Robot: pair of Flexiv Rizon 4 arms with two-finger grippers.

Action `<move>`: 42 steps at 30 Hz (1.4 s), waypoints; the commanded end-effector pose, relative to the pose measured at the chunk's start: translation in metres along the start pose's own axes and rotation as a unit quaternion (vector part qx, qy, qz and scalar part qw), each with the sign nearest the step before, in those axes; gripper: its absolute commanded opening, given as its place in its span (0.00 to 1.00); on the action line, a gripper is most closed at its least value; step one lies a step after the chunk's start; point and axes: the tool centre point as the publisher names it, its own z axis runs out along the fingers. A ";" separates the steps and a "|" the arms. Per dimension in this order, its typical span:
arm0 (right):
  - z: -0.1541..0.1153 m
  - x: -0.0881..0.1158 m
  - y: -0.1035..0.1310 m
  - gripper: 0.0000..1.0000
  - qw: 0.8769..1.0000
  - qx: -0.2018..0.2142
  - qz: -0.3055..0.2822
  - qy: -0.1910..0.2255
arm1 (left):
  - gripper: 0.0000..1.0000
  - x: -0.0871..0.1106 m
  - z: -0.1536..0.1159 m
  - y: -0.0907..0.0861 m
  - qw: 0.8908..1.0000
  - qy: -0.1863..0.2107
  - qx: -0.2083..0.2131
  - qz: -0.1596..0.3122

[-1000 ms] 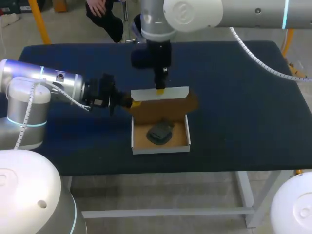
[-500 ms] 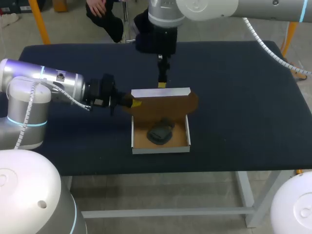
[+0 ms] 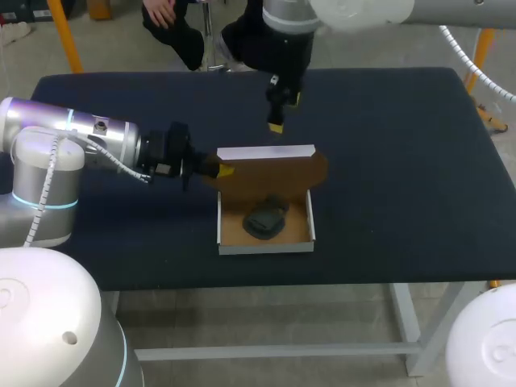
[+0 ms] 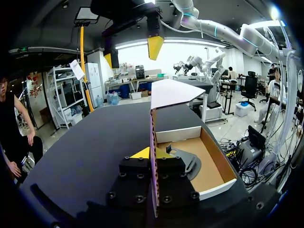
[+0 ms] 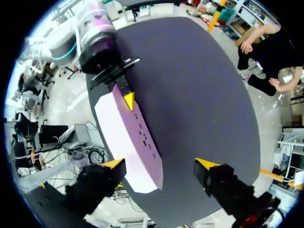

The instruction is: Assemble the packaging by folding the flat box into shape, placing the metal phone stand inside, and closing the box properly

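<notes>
1. We are looking down on a dark blue table [image 3: 403, 161]. A cardboard box [image 3: 266, 234], white outside and brown inside, is sitting near the middle of the table, a little toward its near edge.
2. The box's tray is lying open. A dark metal phone stand [image 3: 264, 219] is resting inside it on the brown floor.
3. The lid [image 3: 274, 173] is standing upright from the tray's far wall, its brown face turned toward the tray. A white flap [image 3: 266, 153] is folding over along the lid's top edge.
4. Our left arm is coming in from the table's left edge. The left gripper [image 3: 219, 169] is pinching the left edge of the lid. In the left wrist view, the lid's thin edge is running between the two yellow fingertips [image 4: 140, 153], which are pressing it from both sides. This pincer is narrow and holding the lid.
5. Our right arm is coming in over the table's far edge. The right gripper [image 3: 276, 125] is hanging above the table just behind the lid, apart from it. In the right wrist view, its yellow fingertips [image 5: 113, 164] are standing wide apart, with the white flap lying below them.
</notes>
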 end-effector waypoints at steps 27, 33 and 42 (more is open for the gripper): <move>0.000 0.004 -0.010 1.00 0.991 0.030 0.119 -0.052 | 0.00 0.000 0.000 0.000 1.000 0.000 0.000 0.000; 0.003 0.004 -0.021 1.00 0.985 0.028 0.166 -0.024 | 0.00 0.002 -0.001 0.003 1.000 -0.001 0.002 0.010; 0.008 0.008 -0.032 1.00 0.977 0.031 0.209 0.004 | 0.00 0.007 -0.001 0.002 0.999 -0.007 -0.001 0.038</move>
